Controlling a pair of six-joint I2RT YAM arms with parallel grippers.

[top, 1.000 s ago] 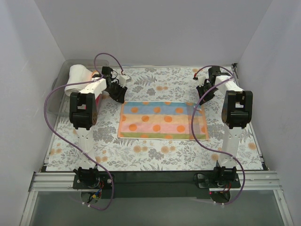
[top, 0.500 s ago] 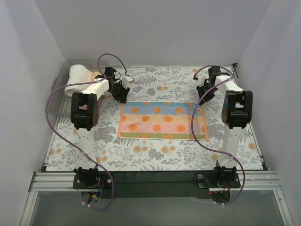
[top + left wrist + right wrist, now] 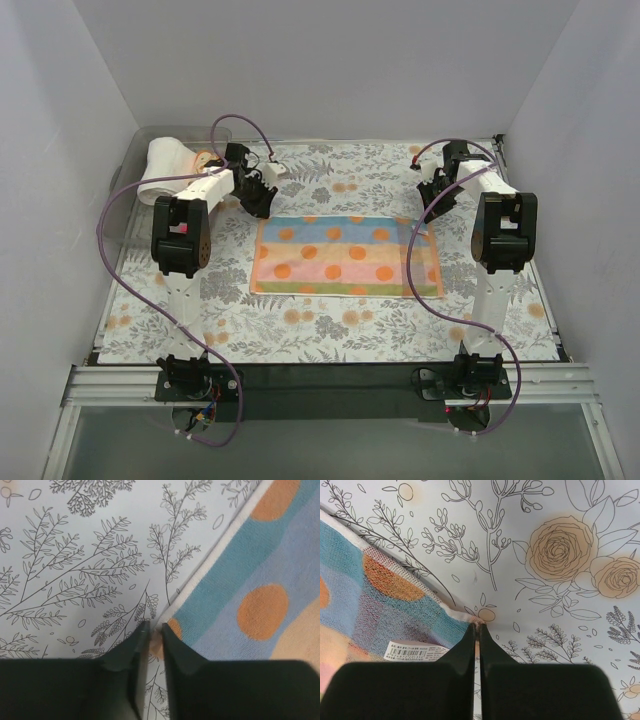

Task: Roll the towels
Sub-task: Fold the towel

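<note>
A striped towel with orange dots [image 3: 345, 255] lies flat in the middle of the floral covering. My left gripper [image 3: 258, 203] is down at its far left corner. In the left wrist view the jaws [image 3: 154, 627] are nearly together, with the towel's [image 3: 260, 610] corner between them. My right gripper [image 3: 432, 212] is at the far right corner. In the right wrist view it [image 3: 477, 626] is shut on that corner, and the towel [image 3: 370, 605] is lifted a little there, showing a white label [image 3: 415, 651] on top. A white rolled towel [image 3: 162, 168] lies in the bin.
A clear plastic bin [image 3: 128, 195] stands at the far left against the wall, behind the left arm. The grey-and-orange floral covering [image 3: 330, 170] spreads over the whole table. White walls close in on three sides.
My left gripper shifted slightly at the towel's far left corner and its jaws closed in on that corner. The right arm and the towel stayed put.
</note>
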